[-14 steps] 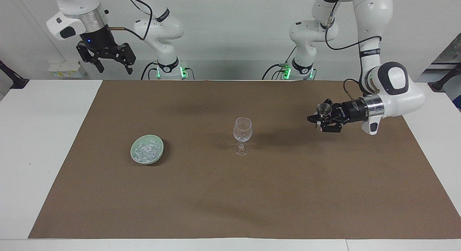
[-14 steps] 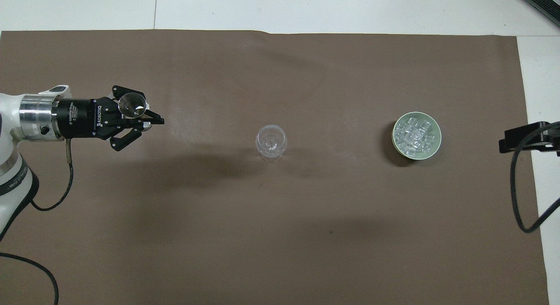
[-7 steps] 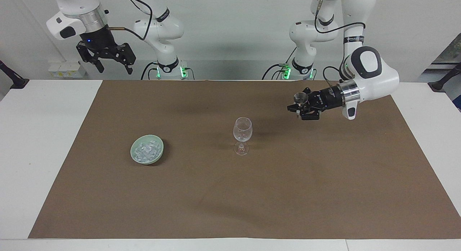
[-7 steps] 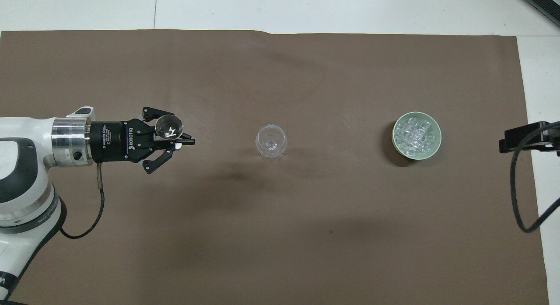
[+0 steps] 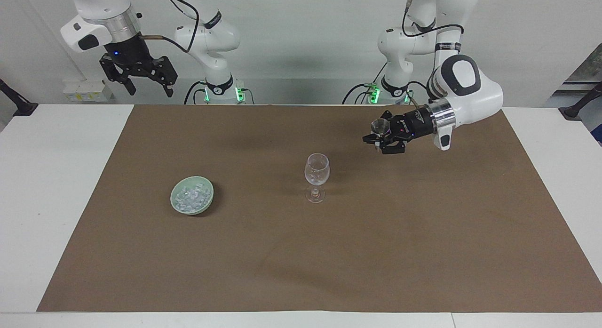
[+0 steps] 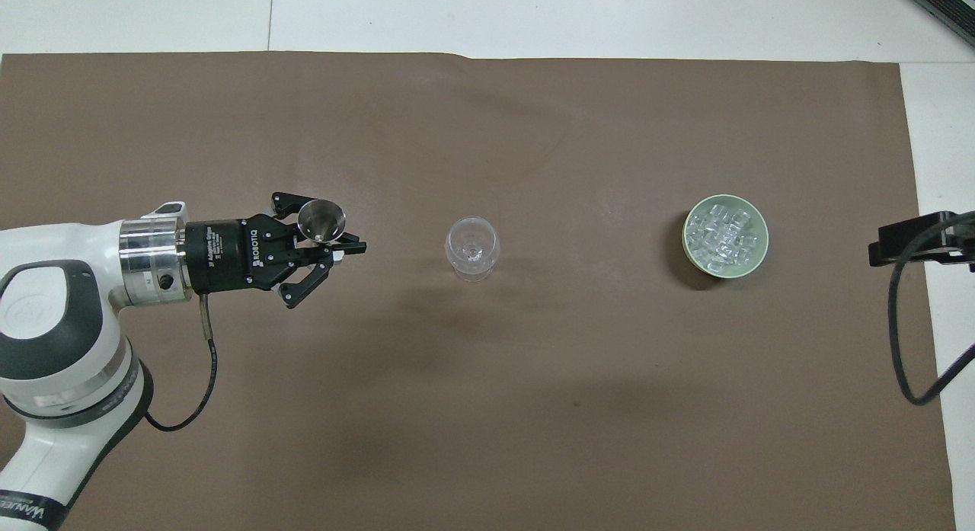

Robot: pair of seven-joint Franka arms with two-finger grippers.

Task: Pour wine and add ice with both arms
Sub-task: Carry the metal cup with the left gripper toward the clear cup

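Observation:
A clear stemmed wine glass (image 5: 316,175) (image 6: 472,247) stands upright mid-mat. My left gripper (image 5: 370,140) (image 6: 356,247) hangs over the mat between that glass and the left arm's end, shut on a small metal cup (image 5: 380,126) (image 6: 320,219) held upright. I cannot make out any wine in the cup or the glass. Clear ice (image 5: 190,196) (image 6: 722,234) is heaped in a pale green bowl (image 5: 175,202) (image 6: 727,274) toward the right arm's end. My right gripper (image 5: 143,84) (image 6: 914,240) waits open, high above the table's edge, holding nothing.
A brown mat (image 5: 329,262) (image 6: 487,409) covers most of the white table (image 5: 56,187). Black cables hang from both arms near the table's two ends.
My left arm has swung in from its end of the table toward the wine glass, carrying the small cup. The right arm, glass and bowl have not moved.

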